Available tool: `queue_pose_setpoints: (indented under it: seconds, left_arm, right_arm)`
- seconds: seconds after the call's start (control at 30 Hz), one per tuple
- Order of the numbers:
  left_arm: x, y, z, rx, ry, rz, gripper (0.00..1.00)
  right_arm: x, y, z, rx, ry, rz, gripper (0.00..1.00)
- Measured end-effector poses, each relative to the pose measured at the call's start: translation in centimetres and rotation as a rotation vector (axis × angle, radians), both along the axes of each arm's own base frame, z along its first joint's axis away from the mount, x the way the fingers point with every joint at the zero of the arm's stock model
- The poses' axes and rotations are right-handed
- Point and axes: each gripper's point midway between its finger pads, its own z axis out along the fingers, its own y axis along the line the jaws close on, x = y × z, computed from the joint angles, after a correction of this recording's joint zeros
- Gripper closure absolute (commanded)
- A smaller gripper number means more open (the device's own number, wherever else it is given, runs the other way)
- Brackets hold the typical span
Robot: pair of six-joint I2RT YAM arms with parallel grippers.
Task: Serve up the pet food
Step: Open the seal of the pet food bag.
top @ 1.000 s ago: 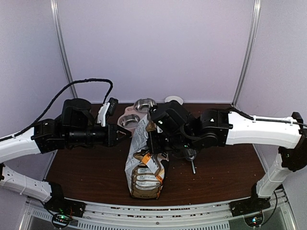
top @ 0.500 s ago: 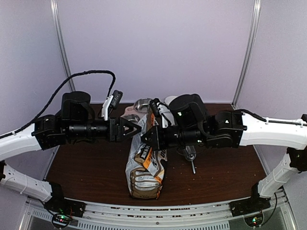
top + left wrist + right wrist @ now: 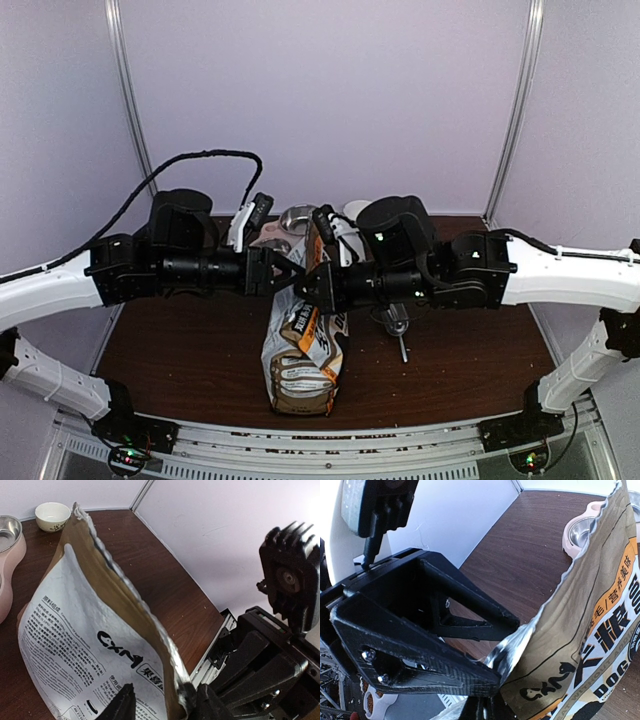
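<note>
Two arms meet atop the pet food bag (image 3: 305,350): right gripper (image 3: 308,285) pinches its rim, left gripper (image 3: 165,702) straddles it, half-spread (unclamped). The pink feeder (image 3: 15,570) shows no kibble, so pouring remains.

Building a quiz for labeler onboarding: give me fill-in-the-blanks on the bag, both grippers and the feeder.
1. The bag stands ___ on the table.
2. The right gripper is ___ on the bag's top edge.
3. The left gripper has its jaws ___, astride the opposite side of that edge.
4. The feeder beyond the bag is coloured ___.
Missing words: upright; shut; open; pink.
</note>
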Motion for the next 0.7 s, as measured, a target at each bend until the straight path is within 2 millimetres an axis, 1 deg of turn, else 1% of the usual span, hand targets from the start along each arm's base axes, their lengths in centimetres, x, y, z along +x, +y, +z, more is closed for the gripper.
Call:
queue_pose_setpoints:
  seconds: [0.17, 0.43, 0.53, 0.7]
  left_arm:
    - [-0.07, -0.47, -0.07, -0.003, 0.011, -0.016, 0.70]
    - [-0.52, -0.88, 0.36, -0.033, 0.035, -0.042, 0.99]
    - [-0.44, -0.90, 0.38, -0.042, 0.043, -0.037, 1.00]
    - [-0.40, -0.88, 0.24, -0.071, 0.051, -0.026, 1.00]
  right_arm:
    - [-0.04, -0.01, -0.11, -0.004, -0.001, 0.003, 1.00]
    - [-0.28, 0.10, -0.14, -0.003, 0.002, 0.019, 1.00]
    - [-0.33, 0.15, -0.08, 0.000, 0.002, 0.022, 1.00]
    - [-0.39, -0.10, -0.16, -0.001, 0.001, 0.025, 0.85]
